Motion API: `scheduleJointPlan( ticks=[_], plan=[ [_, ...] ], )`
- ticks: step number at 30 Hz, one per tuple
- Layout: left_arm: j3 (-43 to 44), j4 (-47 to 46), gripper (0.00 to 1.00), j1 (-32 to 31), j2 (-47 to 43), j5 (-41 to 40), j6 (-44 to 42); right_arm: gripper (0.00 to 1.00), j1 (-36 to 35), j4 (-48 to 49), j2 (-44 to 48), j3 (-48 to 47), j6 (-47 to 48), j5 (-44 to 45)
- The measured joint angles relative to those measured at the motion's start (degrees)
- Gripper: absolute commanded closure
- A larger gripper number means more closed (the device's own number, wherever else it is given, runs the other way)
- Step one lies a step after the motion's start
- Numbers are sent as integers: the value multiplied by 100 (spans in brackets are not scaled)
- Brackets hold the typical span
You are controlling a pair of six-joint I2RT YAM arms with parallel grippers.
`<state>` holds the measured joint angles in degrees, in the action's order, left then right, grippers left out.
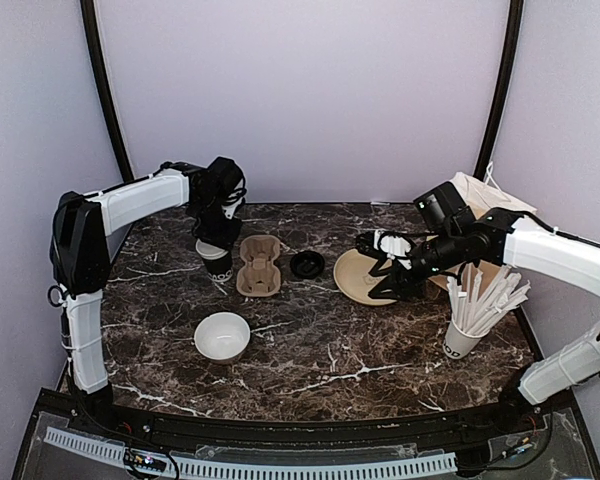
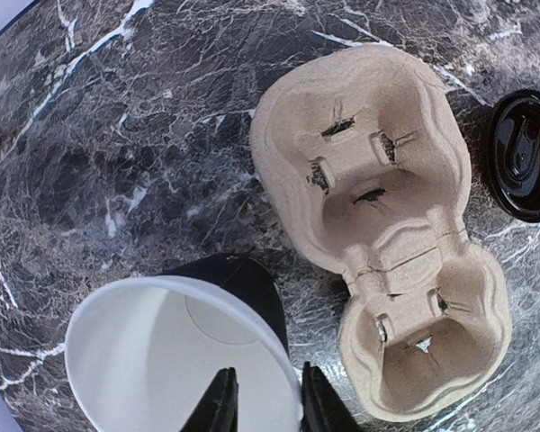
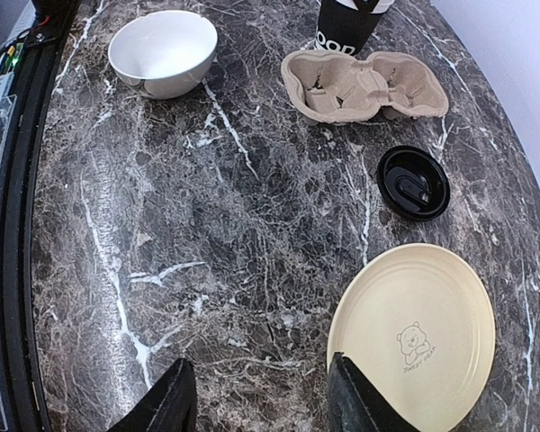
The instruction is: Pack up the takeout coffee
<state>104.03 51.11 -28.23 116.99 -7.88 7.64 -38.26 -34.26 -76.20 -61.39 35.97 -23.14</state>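
The takeout coffee cup [image 1: 215, 260] [image 2: 162, 360] stands upright and uncovered at the back left, with a black body and a white inside. My left gripper [image 1: 218, 235] [image 2: 265, 405] hangs over it, one finger inside the rim and one outside. The jaws stand narrow, with a gap still showing between the inner finger and the wall. The cup's black lid [image 1: 307, 264] [image 2: 526, 153] [image 3: 413, 183] lies flat to the right of a brown pulp cup carrier [image 1: 259, 266] [image 2: 378, 207] [image 3: 364, 85]. My right gripper [image 1: 375, 268] [image 3: 261, 396] hovers open and empty near a beige plate [image 1: 355, 280] [image 3: 414, 333].
A white bowl [image 1: 222, 335] [image 3: 162, 49] sits in front of the cup. A white cup of straws [image 1: 465, 335] stands at the front right, under my right arm. A pale paper bag [image 1: 480, 195] lies at the back right corner.
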Motion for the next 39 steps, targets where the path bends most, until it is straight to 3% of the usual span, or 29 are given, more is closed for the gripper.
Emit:
scheduleJointPlan(
  ticks=[8,15,18,21,23,30,39],
  plan=[
    [63,96,96,11,24,-4,-68,56,0,0,0,0,-2,116],
    [627,466,100,-186,-136,-219,-286,59,46,-81,-9,-107,0,243],
    [1064,562,100,-737,-411,-496,-562,55,175,-382,-94,-678,11,407],
    [1320,525,100,-1556,-828,-549,-857,39,538,-542,-166,-1449,-83,365],
    [1279,463,100,-2103,-1117,-455,-1067,33,931,-525,-155,-1989,-195,293],
    [634,273,100,-3211,-1241,-256,-1609,31,1460,-468,-149,-2798,-817,393],
    [278,57,100,-4011,-573,-46,-1825,32,1707,-264,-155,-2577,-1351,610]
  ],
)
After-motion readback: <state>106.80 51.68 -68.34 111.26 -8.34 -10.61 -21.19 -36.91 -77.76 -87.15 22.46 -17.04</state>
